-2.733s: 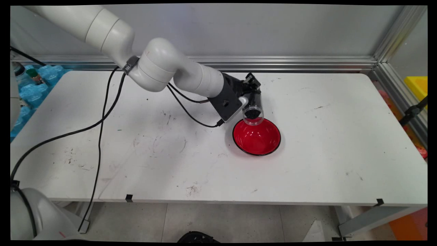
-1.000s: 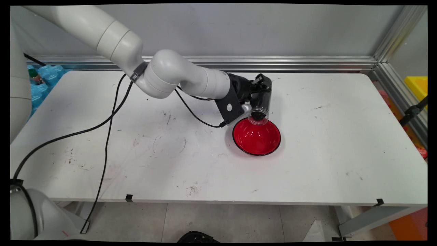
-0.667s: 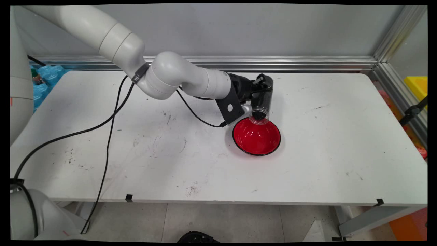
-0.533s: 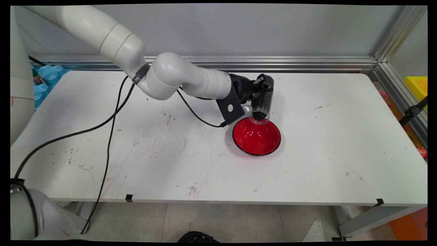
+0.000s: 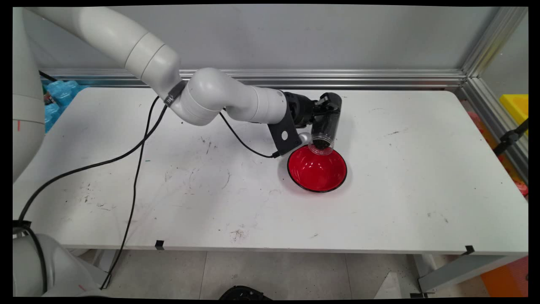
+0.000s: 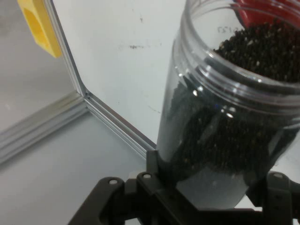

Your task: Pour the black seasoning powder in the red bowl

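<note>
- While it reaches in from the upper left of the frame, the gripper (image 5: 324,110) pinches a clear jar (image 5: 325,126) of black grains (image 6: 262,51) between its fingers.
- The jar tilts mouth-down just above the far rim of a red bowl (image 5: 317,169), at the middle of the white table (image 5: 422,177).

wall (image 5: 295,38): grey; table (image 5: 422,190): white, scuffed; floor (image 5: 274,270): tiled
</note>
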Motion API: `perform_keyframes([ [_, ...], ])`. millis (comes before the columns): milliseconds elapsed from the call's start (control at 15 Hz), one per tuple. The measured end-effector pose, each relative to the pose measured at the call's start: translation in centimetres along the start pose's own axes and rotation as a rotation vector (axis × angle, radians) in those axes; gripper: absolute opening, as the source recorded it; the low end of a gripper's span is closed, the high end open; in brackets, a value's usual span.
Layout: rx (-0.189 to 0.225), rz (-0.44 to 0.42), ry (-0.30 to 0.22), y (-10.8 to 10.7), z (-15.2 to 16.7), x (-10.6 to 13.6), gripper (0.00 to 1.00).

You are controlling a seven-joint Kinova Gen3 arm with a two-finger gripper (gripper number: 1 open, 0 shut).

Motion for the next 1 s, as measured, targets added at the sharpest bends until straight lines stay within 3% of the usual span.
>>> perform_keyframes([
  [1000, 0.063, 0.107, 0.014, 0.70, -0.14, -0.14, 0.00],
])
